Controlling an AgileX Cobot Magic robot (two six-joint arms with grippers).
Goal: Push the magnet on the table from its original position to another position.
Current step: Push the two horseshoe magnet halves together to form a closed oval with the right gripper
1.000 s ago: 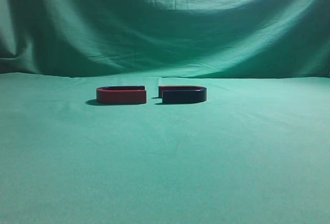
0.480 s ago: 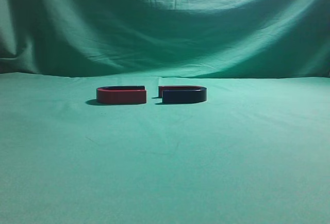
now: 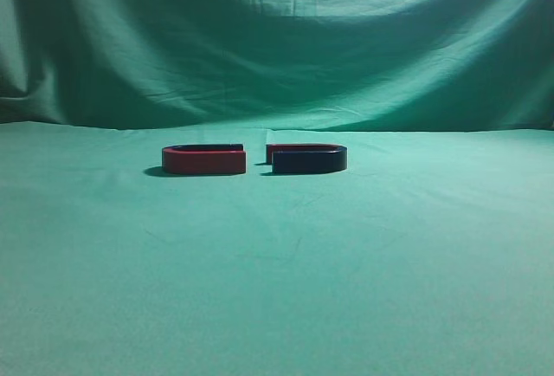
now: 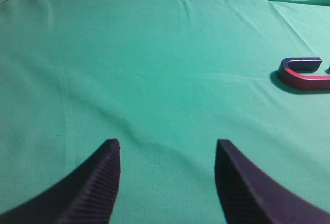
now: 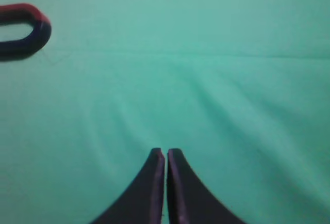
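The magnet (image 3: pixel 309 159) lies flat on the table (image 3: pixel 277 263), its near side dark navy-black and its far arm red. It also shows at the top left of the right wrist view (image 5: pixel 31 30). My right gripper (image 5: pixel 166 153) is shut and empty, well to the right of the magnet and nearer the camera. My left gripper (image 4: pixel 167 144) is open and empty over bare cloth. Neither gripper shows in the exterior view.
A second U-shaped magnet with a red near side (image 3: pixel 204 160) lies just left of the dark one, their open ends facing each other across a small gap. It also shows at the right edge of the left wrist view (image 4: pixel 304 74). A draped green backdrop (image 3: pixel 277 38) hangs behind.
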